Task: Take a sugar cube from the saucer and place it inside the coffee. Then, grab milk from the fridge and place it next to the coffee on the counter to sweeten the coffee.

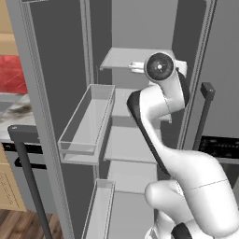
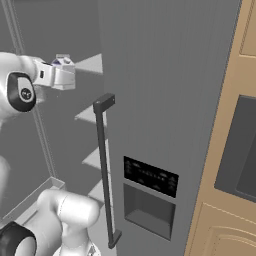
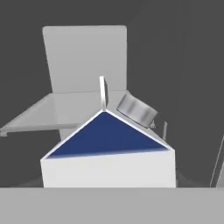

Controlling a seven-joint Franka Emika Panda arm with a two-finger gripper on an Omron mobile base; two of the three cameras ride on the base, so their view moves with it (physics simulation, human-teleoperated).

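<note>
Milk (image 3: pixel 109 162) carton, one, held in gripper, two door bins (image 1: pixel 88 123)

Milk (image 3: pixel 107 153): white gable-top carton, dark blue sloped panel, silver round cap at 4 o'clock of ridge; upright, close before hand camera, low centre of hand view. In right base view carton top (image 2: pixel 63 61) shows at 10 o'clock of frame, blue patch visible, level with upper shelf.

Fridge (image 1: pixel 56 70): tall, grey, metallic; left door swung open, clear door bin at mid height, second bin toward 6 o'clock. Pale grey inner shelves stacked. Right door shut, long dark bar handle, dark dispenser panel below.
</note>
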